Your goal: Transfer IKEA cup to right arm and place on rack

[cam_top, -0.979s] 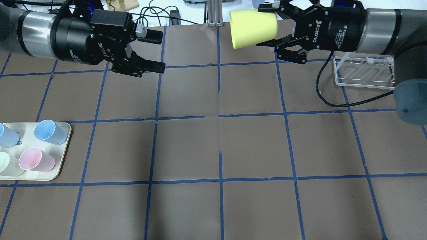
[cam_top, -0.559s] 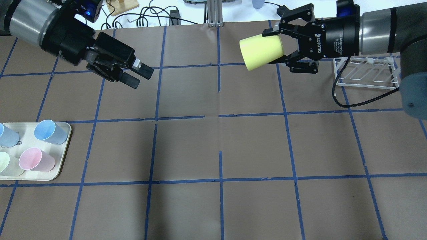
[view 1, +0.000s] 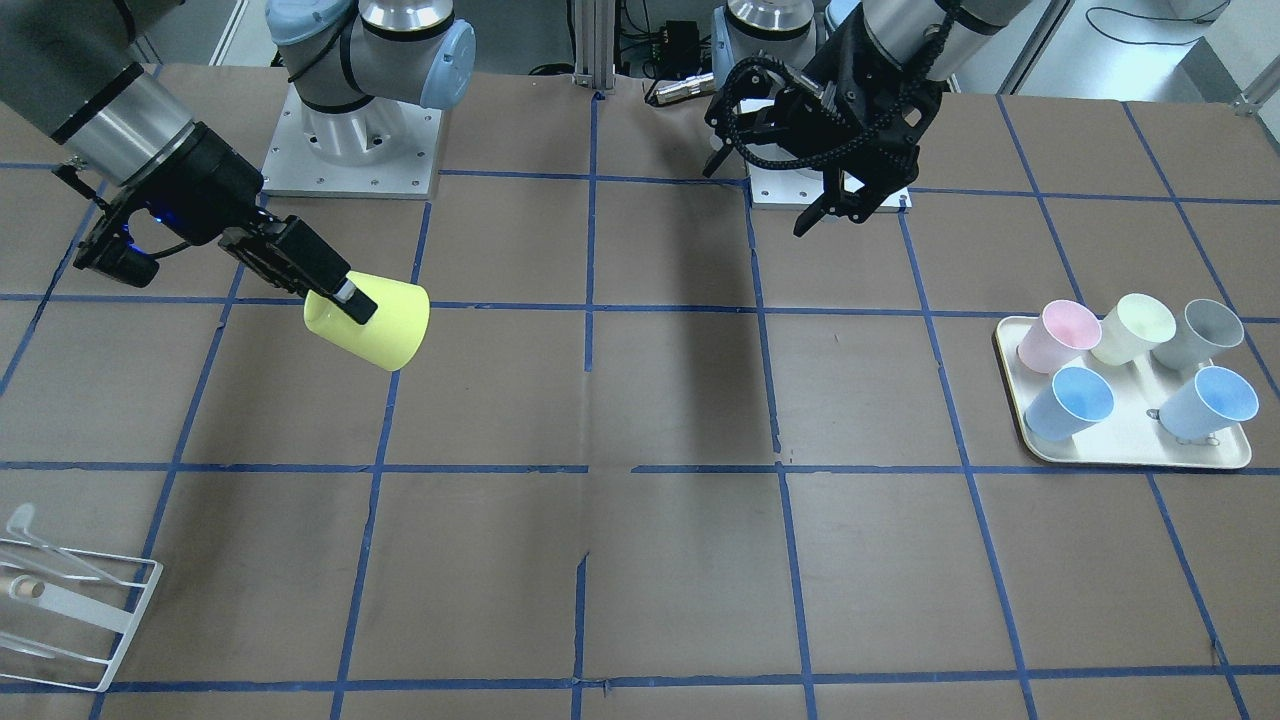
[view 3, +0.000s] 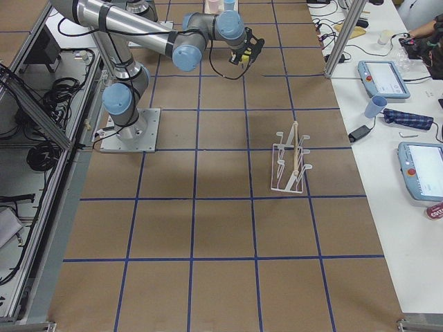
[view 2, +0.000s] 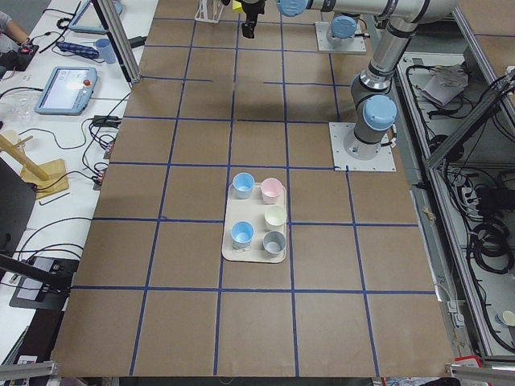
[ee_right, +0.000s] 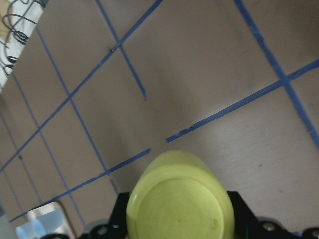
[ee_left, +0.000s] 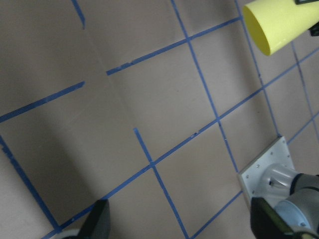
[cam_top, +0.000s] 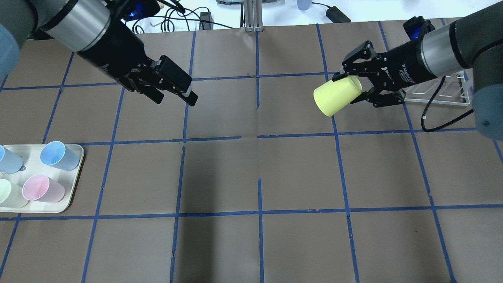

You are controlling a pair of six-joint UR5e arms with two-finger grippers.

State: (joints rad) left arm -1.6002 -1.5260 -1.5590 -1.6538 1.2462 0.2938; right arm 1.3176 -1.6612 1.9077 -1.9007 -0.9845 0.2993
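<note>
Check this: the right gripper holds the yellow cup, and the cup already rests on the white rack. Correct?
No. The right gripper holds the yellow cup, but the cup hangs in the air, apart from the white rack, as the overhead view shows.

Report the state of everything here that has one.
IKEA cup, held above the table, tipped sideways.
right hand, shut on the IKEA cup near its base.
left hand, open, empty.
rack, standing, empty.
tray, holding five upright cups.

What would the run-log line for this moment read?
right gripper: shut on IKEA cup, airborne | left gripper: open, empty | rack: cup not yet placed
</note>
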